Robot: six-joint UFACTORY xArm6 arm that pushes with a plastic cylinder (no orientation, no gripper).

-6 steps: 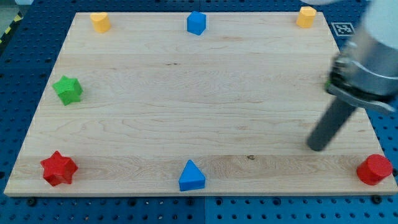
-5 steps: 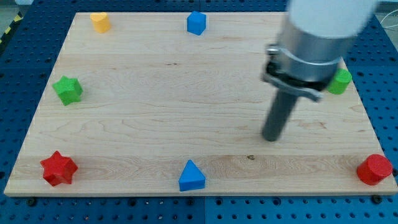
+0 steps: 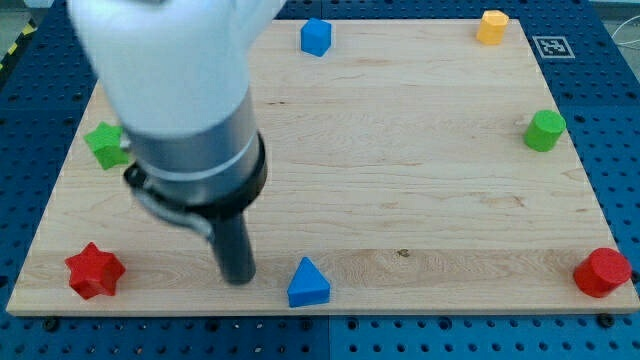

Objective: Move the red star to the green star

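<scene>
The red star (image 3: 95,271) lies at the board's bottom left corner. The green star (image 3: 104,144) sits at the left edge above it, partly hidden by my arm. My tip (image 3: 237,276) rests on the board near the bottom, well to the right of the red star and just left of the blue triangular block (image 3: 308,283). It touches neither of them.
A blue block (image 3: 316,37) is at the top middle, a yellow block (image 3: 492,26) at the top right, a green cylinder (image 3: 545,131) at the right edge, a red block (image 3: 603,272) at the bottom right. My arm hides the top left of the wooden board (image 3: 400,180).
My tip has swept from the board's right side across to the bottom left, near the blue triangular block. No block has moved. The arm now covers the yellow block at top left.
</scene>
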